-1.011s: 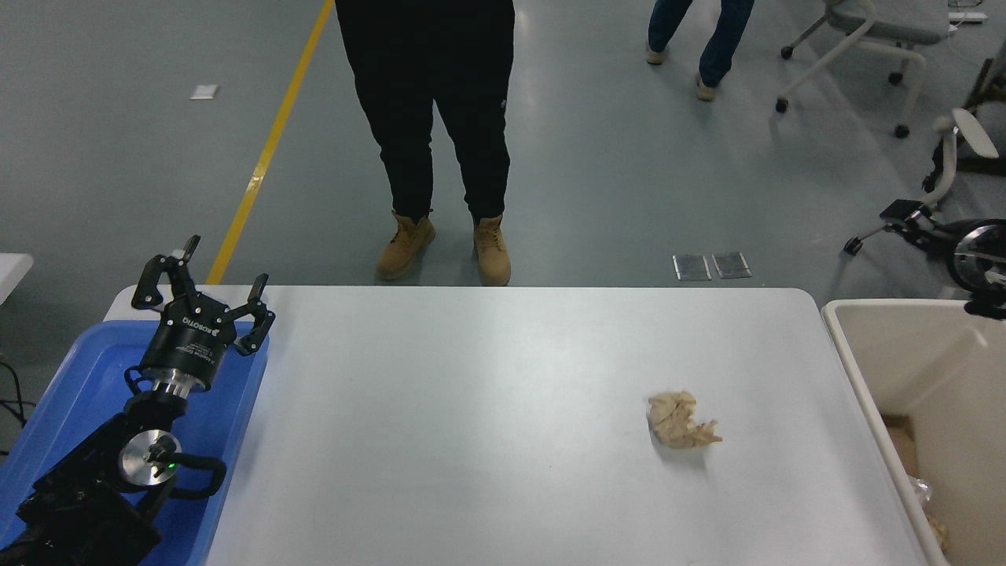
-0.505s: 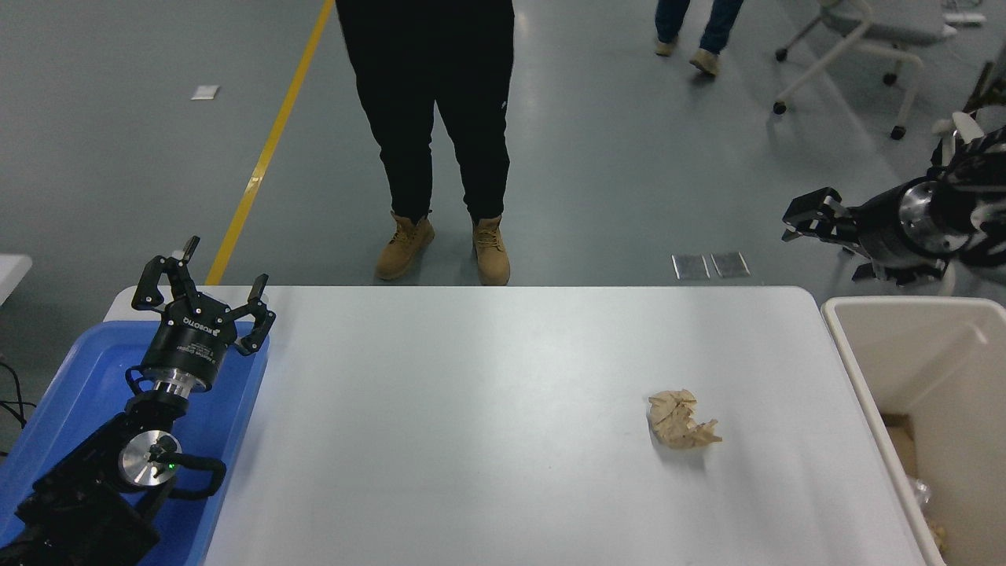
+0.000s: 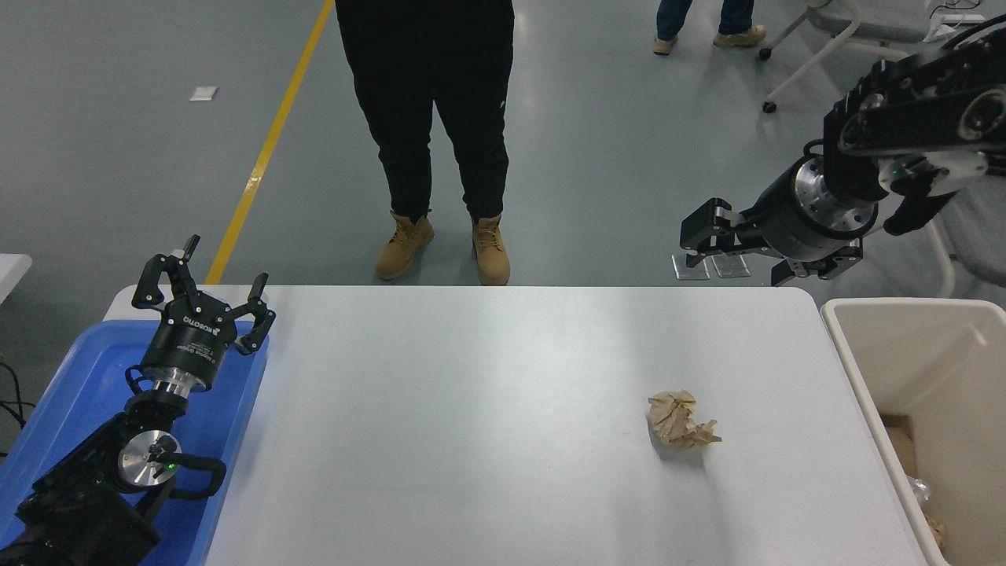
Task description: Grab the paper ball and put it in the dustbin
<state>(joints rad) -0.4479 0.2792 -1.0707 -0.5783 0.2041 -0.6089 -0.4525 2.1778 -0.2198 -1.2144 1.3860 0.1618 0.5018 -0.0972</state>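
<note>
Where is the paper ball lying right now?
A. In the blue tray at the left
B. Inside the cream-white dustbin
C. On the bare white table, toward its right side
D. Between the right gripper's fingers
C. The paper ball sits on the white table, left of the dustbin and apart from the right gripper, which hangs past the table's far edge.
</note>
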